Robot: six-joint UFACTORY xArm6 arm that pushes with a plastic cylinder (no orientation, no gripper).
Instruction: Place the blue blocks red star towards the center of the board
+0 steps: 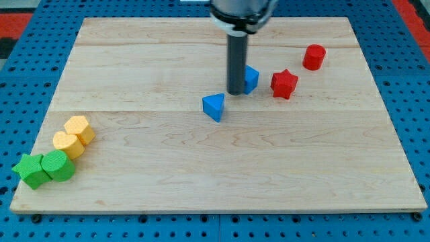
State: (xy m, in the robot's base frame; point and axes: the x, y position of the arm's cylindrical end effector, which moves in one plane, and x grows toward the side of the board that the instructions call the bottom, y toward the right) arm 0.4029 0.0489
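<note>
Green blocks (44, 168) sit nearest the camera, well clear of the action. My tip (236, 92), a bare rod without jaws, touches one blue block (250, 78); the blue triangle (214, 106) lies just beside it, the red star (284, 83) beyond. Only the triangle already looks near the worktop (201, 181) centre, leaving the other two to move.

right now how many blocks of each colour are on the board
blue: 2 (blue triangle, blue block partly behind my tip)
red: 2 (red star, red cylinder)
yellow: 2 ()
green: 2 ()
total: 8
</note>
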